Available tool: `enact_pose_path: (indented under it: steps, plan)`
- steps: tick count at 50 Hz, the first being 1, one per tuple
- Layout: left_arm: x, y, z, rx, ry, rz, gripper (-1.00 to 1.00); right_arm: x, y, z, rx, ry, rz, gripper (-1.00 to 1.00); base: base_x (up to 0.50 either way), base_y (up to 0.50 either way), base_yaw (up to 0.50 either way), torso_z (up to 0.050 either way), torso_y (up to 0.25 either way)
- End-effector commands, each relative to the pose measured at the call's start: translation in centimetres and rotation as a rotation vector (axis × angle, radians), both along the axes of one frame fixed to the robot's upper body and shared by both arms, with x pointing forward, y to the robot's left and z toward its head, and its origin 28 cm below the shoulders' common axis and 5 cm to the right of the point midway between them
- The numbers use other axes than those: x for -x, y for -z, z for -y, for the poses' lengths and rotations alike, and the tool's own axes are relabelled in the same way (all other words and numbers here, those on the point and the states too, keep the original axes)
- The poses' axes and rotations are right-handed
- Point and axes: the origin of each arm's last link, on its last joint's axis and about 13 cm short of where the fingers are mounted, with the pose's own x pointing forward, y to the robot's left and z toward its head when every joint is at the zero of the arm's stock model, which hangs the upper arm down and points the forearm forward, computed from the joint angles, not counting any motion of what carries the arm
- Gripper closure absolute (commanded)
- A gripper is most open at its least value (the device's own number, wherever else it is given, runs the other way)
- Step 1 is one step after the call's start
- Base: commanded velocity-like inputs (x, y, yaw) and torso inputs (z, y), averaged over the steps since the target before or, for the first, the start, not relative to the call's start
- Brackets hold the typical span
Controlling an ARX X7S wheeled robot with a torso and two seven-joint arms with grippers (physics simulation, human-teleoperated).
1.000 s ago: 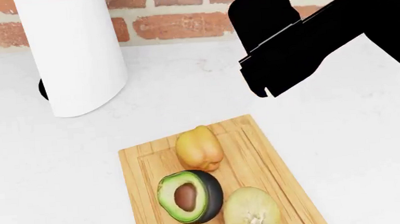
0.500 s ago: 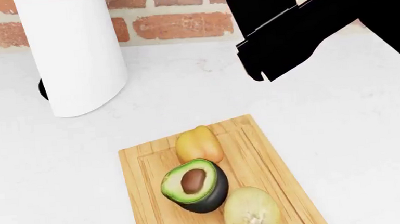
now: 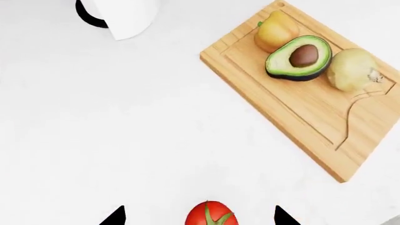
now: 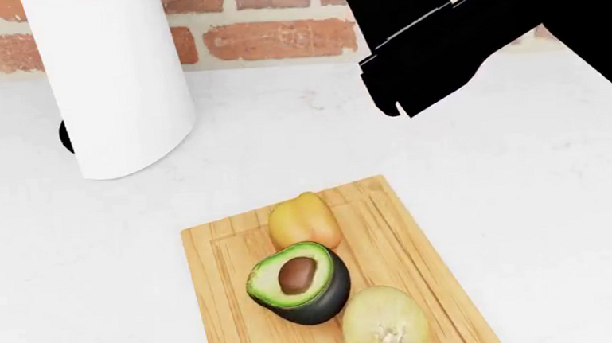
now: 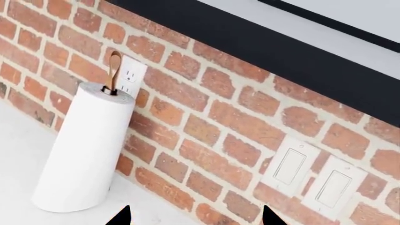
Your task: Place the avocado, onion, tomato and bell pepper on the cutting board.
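Sitting on the cutting board (image 4: 396, 246): bell pepper (image 4: 303, 221), avocado (image 4: 298, 284) cut face up, onion (image 4: 385, 323) clipped by the head view's lower edge. Tomato (image 3: 211, 214) is off the board on the white counter (image 3: 125, 131), half cut off, between the left gripper's (image 3: 198, 216) spread tips, untouched. Right gripper (image 5: 195, 216) faces the brick wall (image 5: 212, 131) and paper towel roll (image 5: 84, 154); tips apart, grasping nothing.

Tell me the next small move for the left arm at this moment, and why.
Probably lower the left gripper onto the tomato and close. The bell pepper, avocado and onion already sit on the cutting board; the tomato alone lies on the counter, between the open fingertips.
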Motion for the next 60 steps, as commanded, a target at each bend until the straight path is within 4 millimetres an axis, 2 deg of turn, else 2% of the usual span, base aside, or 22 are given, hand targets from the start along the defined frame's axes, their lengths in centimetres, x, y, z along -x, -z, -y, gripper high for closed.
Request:
enact_pose_path:
  steps: [1, 6, 23, 41, 60]
  plan:
    - [0.9, 0.7, 0.0, -0.053, 0.037, -0.071, -1.0, -0.1, -0.1, 0.0, -0.003, 0.001, 0.008, -1.0, 0.0, 0.0, 0.0, 0.0, 0.0]
    - [0.5, 0.7, 0.2, -0.062, 0.022, -0.035, -1.0, -0.1, 0.0, 0.1, -0.004, -0.002, 0.009, -1.0, 0.0, 0.0, 0.0, 0.0, 0.0]
    - [-1.6, 3.8, 0.7, -0.006, 0.045, -0.088, -1.0, 0.1, 0.5, 0.5, -0.013, 0.021, 0.004, -1.0, 0.0, 0.0, 0.0, 0.0, 0.0]
    - [-2.3, 6.4, 0.2, -0.003, 0.025, -0.141, -1.0, 0.3, 0.4, 0.7, -0.014, 0.035, 0.007, -1.0, 0.0, 0.0, 0.0, 0.0, 0.0]
    - [-2.1, 7.5, 0.3, -0.006, 0.037, -0.17, -1.0, 0.8, 0.3, 0.8, -0.019, 0.042, 0.016, -1.0, 0.0, 0.0, 0.0, 0.0, 0.0]
